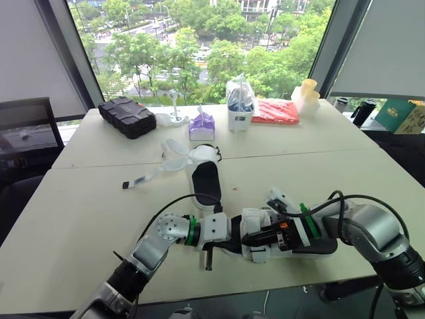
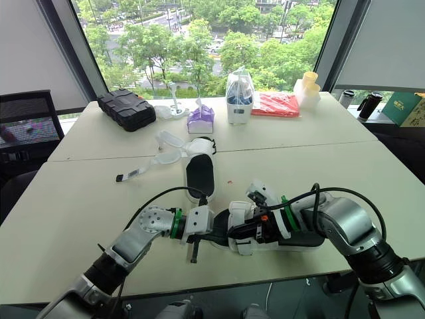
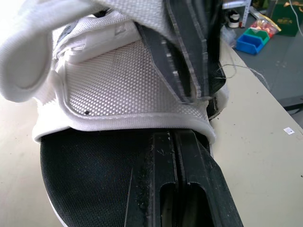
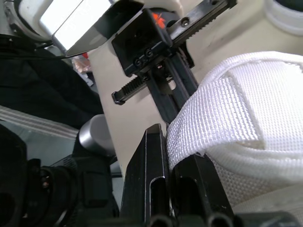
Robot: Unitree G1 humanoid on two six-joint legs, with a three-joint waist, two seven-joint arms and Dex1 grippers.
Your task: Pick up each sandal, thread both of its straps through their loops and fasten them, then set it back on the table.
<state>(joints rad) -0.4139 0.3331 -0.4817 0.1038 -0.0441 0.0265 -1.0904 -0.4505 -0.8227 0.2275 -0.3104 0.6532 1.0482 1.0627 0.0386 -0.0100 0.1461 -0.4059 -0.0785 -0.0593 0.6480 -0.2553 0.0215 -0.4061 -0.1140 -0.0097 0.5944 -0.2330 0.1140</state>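
A white-strapped sandal with a black footbed (image 1: 317, 247) lies near the table's front edge, between my two grippers. My right gripper (image 4: 173, 142) is shut on its white woven strap (image 4: 227, 118), in the sandal's left half. My left gripper (image 3: 177, 137) reaches in from the left. Its fingers (image 3: 161, 179) are shut and lie on the black footbed (image 3: 90, 175), running under the white mesh upper (image 3: 123, 90). The two grippers almost touch. A second sandal (image 1: 206, 176) lies mid-table with its straps (image 1: 176, 154) spread open.
Along the far side stand a black case (image 1: 127, 116), a purple tissue pack (image 1: 202, 126), a white container with a bag (image 1: 240, 106), a red packet (image 1: 275, 111) and yellow cups (image 1: 307, 93). A loose white strip (image 1: 141, 180) lies left of the second sandal.
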